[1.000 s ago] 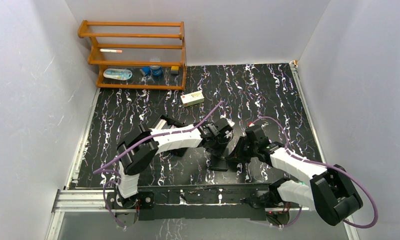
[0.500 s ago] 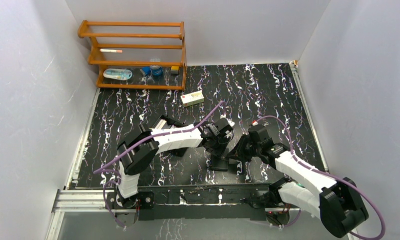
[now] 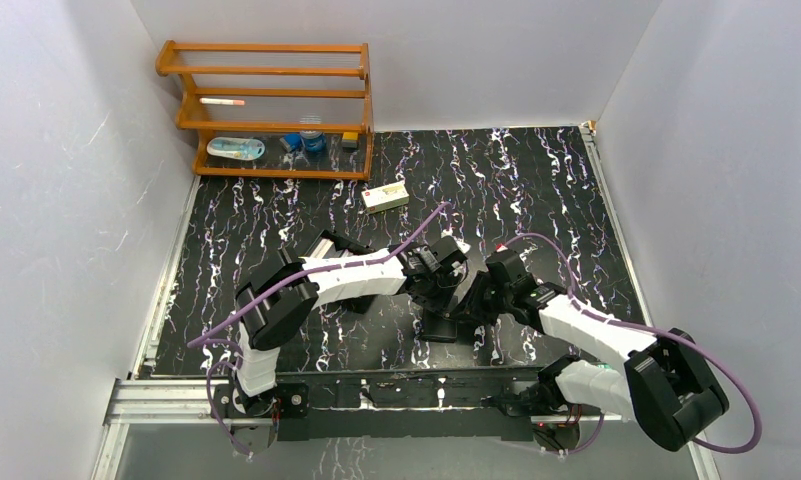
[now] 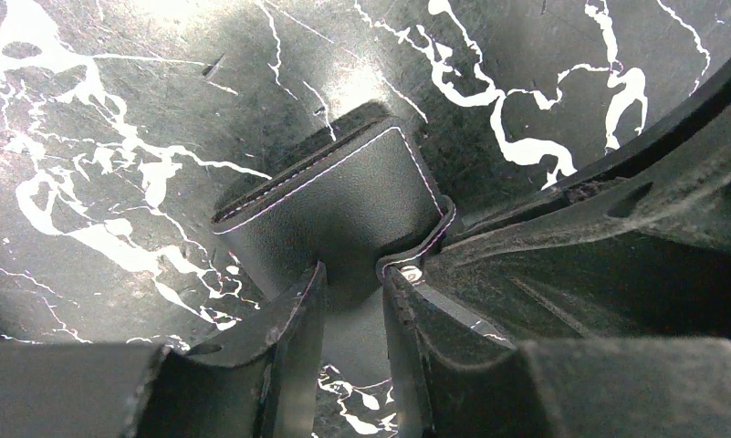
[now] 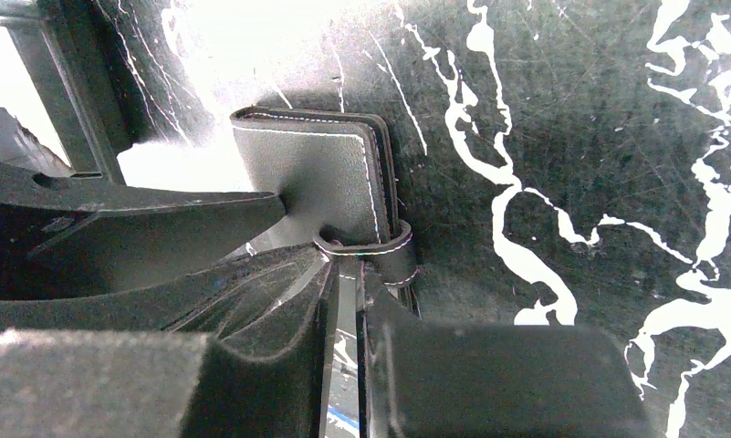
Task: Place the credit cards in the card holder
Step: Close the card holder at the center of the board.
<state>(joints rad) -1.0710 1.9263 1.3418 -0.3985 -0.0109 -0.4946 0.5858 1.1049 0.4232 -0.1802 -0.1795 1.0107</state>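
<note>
Surface (image 3: 536, 180) first: well away from the rack (image 3: 266, 125), on its near side, the left claw (image 4: 352, 278) presses on the closed holder (image 4: 343, 192) and the right claw (image 5: 348, 269) pinches its tab (image 5: 389, 255). Tug crookedly and the tab may slip, or the holder twist free. Cards unseen.

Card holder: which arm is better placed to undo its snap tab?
Right. The right fingers are at the snap tab; the left fingers press on the card holder body, steadying it.
</note>
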